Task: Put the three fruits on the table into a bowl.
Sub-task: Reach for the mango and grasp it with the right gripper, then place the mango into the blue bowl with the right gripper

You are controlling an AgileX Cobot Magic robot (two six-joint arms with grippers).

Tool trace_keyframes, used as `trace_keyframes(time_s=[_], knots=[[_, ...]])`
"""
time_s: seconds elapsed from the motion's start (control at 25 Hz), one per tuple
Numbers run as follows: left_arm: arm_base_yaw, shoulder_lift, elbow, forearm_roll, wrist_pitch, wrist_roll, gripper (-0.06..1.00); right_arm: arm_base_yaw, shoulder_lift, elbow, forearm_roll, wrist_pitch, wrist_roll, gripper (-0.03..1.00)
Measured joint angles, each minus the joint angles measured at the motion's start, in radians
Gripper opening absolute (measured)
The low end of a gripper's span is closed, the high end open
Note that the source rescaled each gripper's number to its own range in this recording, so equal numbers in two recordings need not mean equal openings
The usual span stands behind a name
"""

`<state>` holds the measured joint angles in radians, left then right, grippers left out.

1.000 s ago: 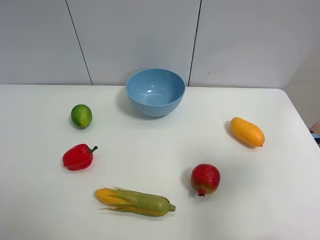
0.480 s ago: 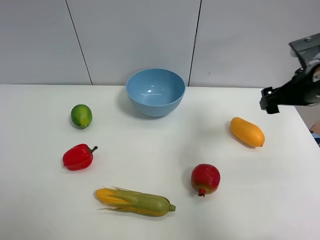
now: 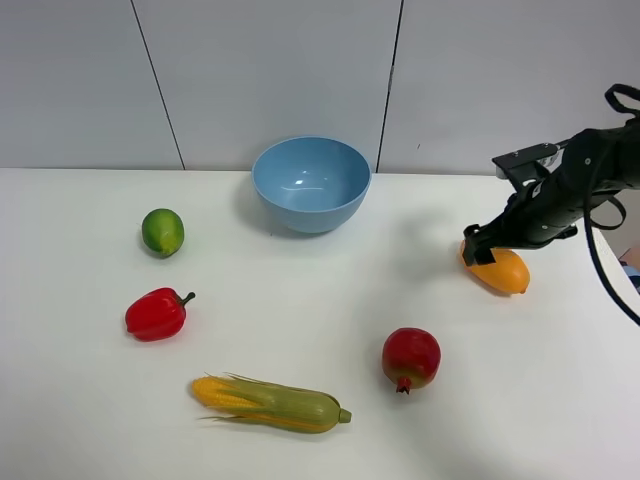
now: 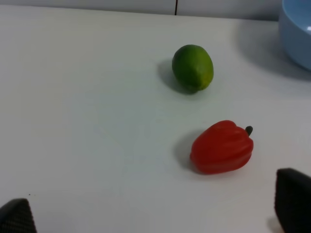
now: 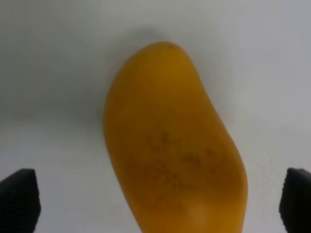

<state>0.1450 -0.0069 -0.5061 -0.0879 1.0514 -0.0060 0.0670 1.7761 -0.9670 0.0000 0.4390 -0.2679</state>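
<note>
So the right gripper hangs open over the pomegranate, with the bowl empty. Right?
Not quite: the right gripper hangs open over the mango, not the pomegranate, as the right wrist view shows. The bowl is empty.

- Bright, even overhead light floods the white table (image 3: 300, 330) in the high view; shadows are soft and short.
- A pale patch of glare sits inside the glossy blue bowl (image 3: 311, 185), with a faint grey shadow beside it.
- Right wrist view is dimmer and greyer; the mango (image 5: 170, 141) looms close and slightly soft.
- Left wrist view shows the lime (image 4: 193, 67) crisp, hugged by a soft shadow.
</note>
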Motion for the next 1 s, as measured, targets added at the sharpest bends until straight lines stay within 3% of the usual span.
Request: trace_keyframes(time_s=[0.36, 0.4, 0.48, 0.52, 0.56, 0.6, 0.76, 0.84, 1.0], knots=[[0.000, 0.000, 0.000, 0.000, 0.000, 0.000, 1.00, -0.016, 0.152, -0.004, 0.015, -0.128, -0.020, 1.00], [0.000, 0.000, 0.000, 0.000, 0.000, 0.000, 1.00, -0.016, 0.164, -0.004, 0.015, -0.139, -0.020, 0.97], [0.000, 0.000, 0.000, 0.000, 0.000, 0.000, 1.00, -0.016, 0.184, -0.004, 0.021, -0.144, -0.025, 0.74], [0.000, 0.000, 0.000, 0.000, 0.000, 0.000, 1.00, -0.016, 0.185, -0.004, 0.024, -0.147, -0.026, 0.47], [0.000, 0.000, 0.000, 0.000, 0.000, 0.000, 1.00, -0.016, 0.186, -0.005, 0.028, -0.148, -0.024, 0.08], [0.000, 0.000, 0.000, 0.000, 0.000, 0.000, 1.00, -0.016, 0.186, -0.006, 0.030, -0.145, -0.014, 0.00], [0.000, 0.000, 0.000, 0.000, 0.000, 0.000, 1.00, -0.016, 0.158, -0.051, 0.046, -0.082, 0.078, 0.00], [0.000, 0.000, 0.000, 0.000, 0.000, 0.000, 1.00, -0.016, 0.121, -0.121, 0.105, -0.044, 0.123, 0.00], [0.000, 0.000, 0.000, 0.000, 0.000, 0.000, 1.00, 0.024, 0.048, -0.309, 0.275, 0.016, 0.058, 0.00]])
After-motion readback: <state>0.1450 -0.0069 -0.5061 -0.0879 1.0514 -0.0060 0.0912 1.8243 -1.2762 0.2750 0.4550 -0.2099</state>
